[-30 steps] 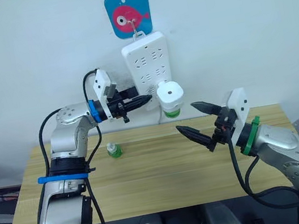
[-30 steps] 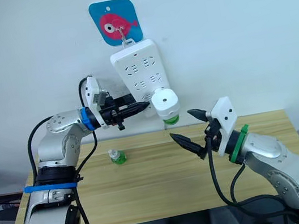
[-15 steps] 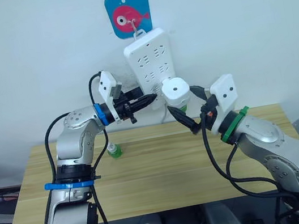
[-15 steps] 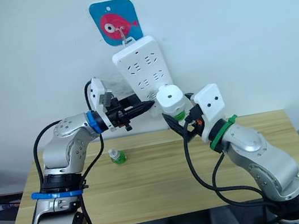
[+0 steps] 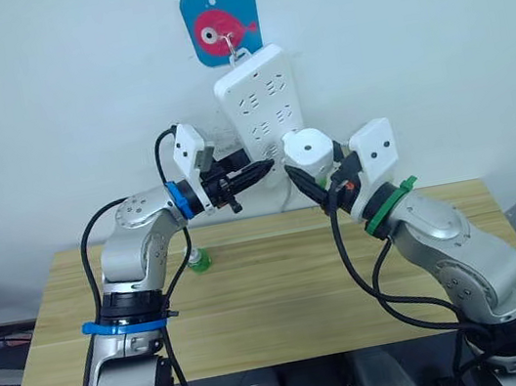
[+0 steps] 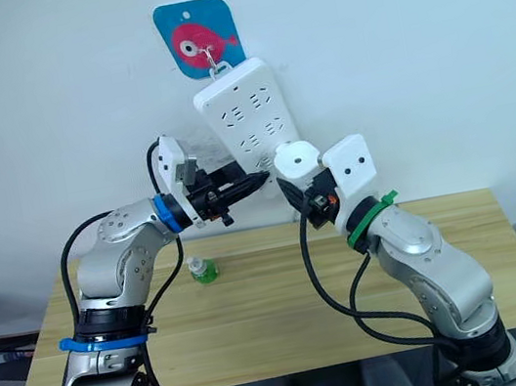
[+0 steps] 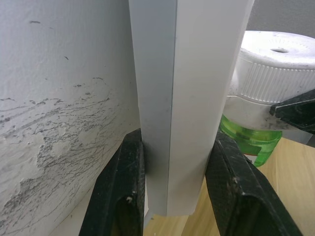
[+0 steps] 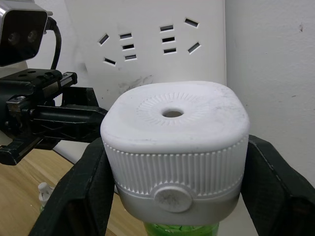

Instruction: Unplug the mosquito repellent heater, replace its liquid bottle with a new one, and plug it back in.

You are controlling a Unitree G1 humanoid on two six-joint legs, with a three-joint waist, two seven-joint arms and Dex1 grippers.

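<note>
Currently, the mosquito repellent heater sits plugged into the lower part of the white power strip, which hangs tilted on the wall from a hook under a blue fish sticker. The right gripper has its jaws spread to either side of the heater; one black finger lies against one ribbed side wall and the other against the opposite wall, so the jaws bracket the unit at its body. Whether they press firmly on it cannot be told. The heater's face, with its round hole, points upward, and a green liquid bottle projects from its underside, below the right jaws. The left gripper has its jaws pinching the lower edge of the power strip, one finger on the wall side and the other on the socket side, just beside the heater. A second small green bottle stands upright on the wooden tabletop, well below the left jaws and apart from both grippers.
</note>
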